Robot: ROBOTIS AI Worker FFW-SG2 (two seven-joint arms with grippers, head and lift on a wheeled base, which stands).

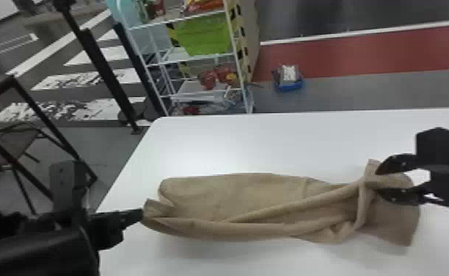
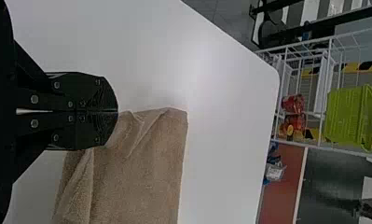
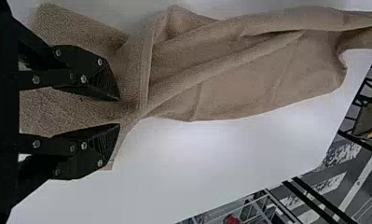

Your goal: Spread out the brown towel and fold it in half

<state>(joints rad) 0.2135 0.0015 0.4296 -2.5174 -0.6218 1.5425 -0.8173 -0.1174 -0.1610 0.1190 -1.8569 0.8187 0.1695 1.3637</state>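
The jaws of the left gripper point(image 1: 139, 215) are pressed together on a gathered end of the brown towel point(image 1: 242, 198), while those of the right gripper point(image 1: 378, 182) stand moderately apart, with bunched towel cloth showing in the gap between their tips. The towel spans the space between the two pairs of jaws on the white table point(image 1: 271, 146), its length running from the left tips across to the right ones. A long fold slants up toward the right jaws from the middle of the cloth, and a rolled edge runs along the side nearer the robot. Right at the right jaws the towel is crumpled, a small peak rising just beside the far finger, and a loose flap spreads out under and past the near finger, toward the robot. Beyond the table's far edge, well apart from both pairs of jaws, a white wire rack point(image 1: 240, 73) holds a green basket point(image 1: 207, 35); a blue tray point(image 1: 289, 86) lies on the floor to the right of the rack.
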